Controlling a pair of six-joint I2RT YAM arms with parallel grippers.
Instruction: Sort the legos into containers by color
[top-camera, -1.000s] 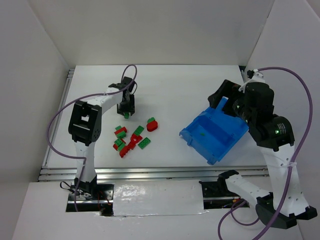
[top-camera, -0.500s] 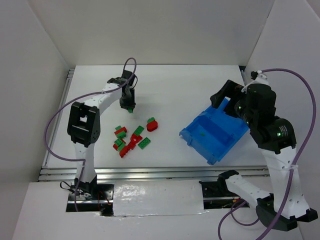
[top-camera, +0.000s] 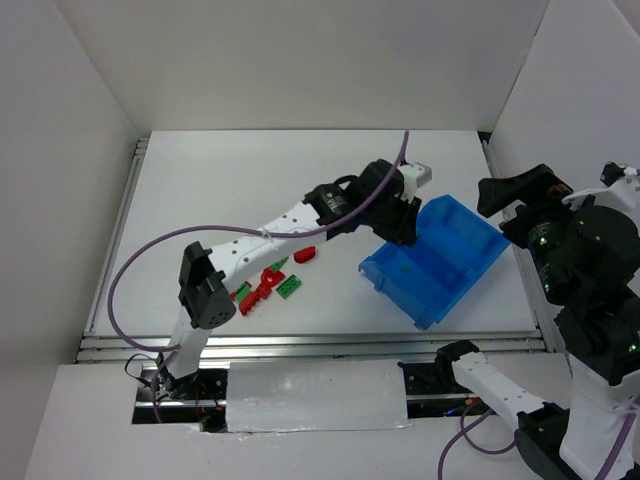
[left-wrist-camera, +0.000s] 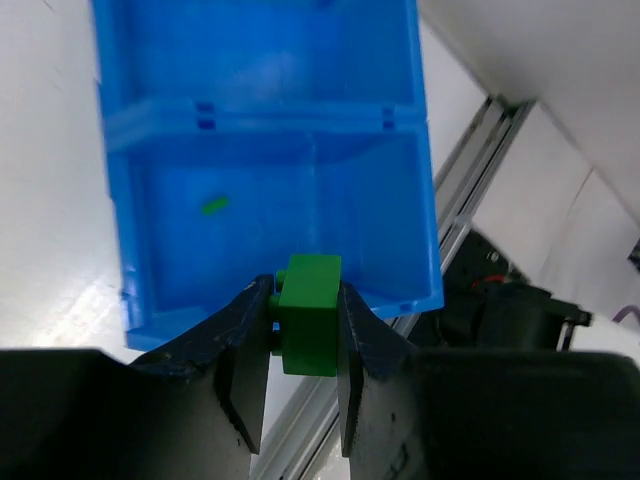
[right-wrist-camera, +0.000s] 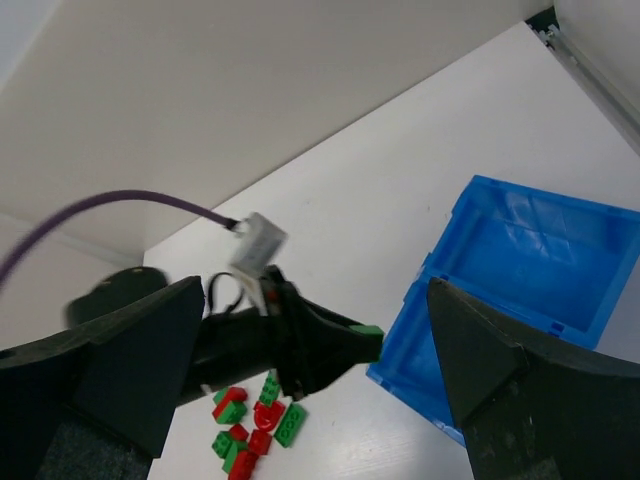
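**Left arm at the bin, green brick in grip, release pending.**
The left gripper (top-camera: 405, 228) is clamped on a green lego (left-wrist-camera: 309, 320). It hovers over the 10 o'clock wall of the blue bin (left-wrist-camera: 426, 190), at the edge of the compartment (left-wrist-camera: 330, 215) that holds one green piece (left-wrist-camera: 212, 206). Judgement: move toward 4 o'clock until the brick is well inside that wall but short of the divider (left-wrist-camera: 260, 115). Then lower a little and part the fingers, so the brick cannot bounce out. The right gripper (right-wrist-camera: 315, 300) has its jaws wide apart and holds nothing, at 3 o'clock. The loose legos (top-camera: 265, 287) lie at 9 o'clock of the bin.
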